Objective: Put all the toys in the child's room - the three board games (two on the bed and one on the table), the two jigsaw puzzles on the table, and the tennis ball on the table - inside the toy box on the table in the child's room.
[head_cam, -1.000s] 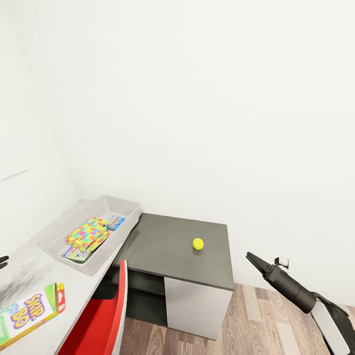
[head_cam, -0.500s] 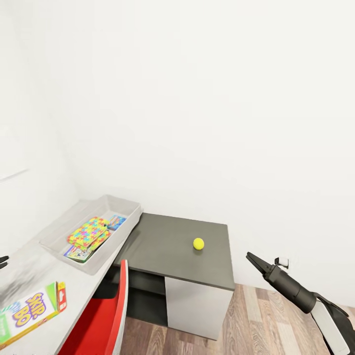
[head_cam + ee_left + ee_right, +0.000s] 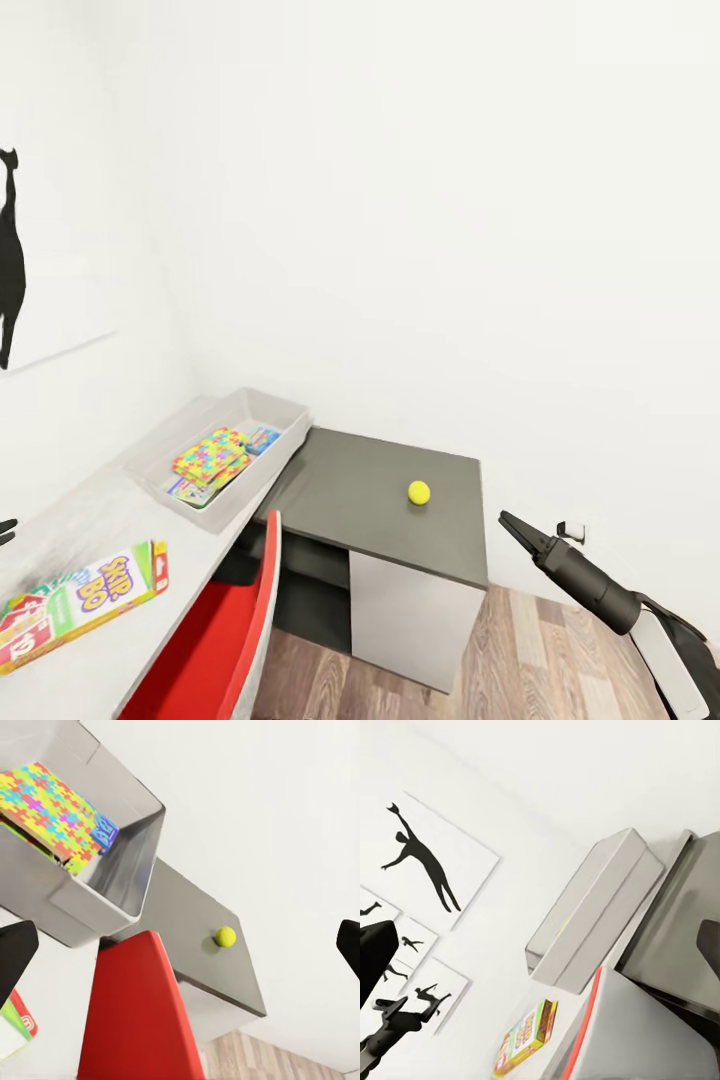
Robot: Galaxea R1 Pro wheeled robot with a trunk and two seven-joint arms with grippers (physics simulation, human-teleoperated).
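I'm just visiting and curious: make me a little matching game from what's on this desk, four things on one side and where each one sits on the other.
Things:
1. tennis ball
2. Skip-Bo box
3. jigsaw puzzles
4. red chair

Places:
A. inside the grey toy box
B. on the dark grey desk section
C. pulled up at the desk's front edge
D. flat on the white desk top

Pairs: 1-B, 2-D, 3-A, 4-C

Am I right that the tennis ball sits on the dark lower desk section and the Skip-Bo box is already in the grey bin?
Not quite. The tennis ball is on the dark section, but the Skip-Bo box lies on the white desktop, outside the grey bin, as the head view shows.
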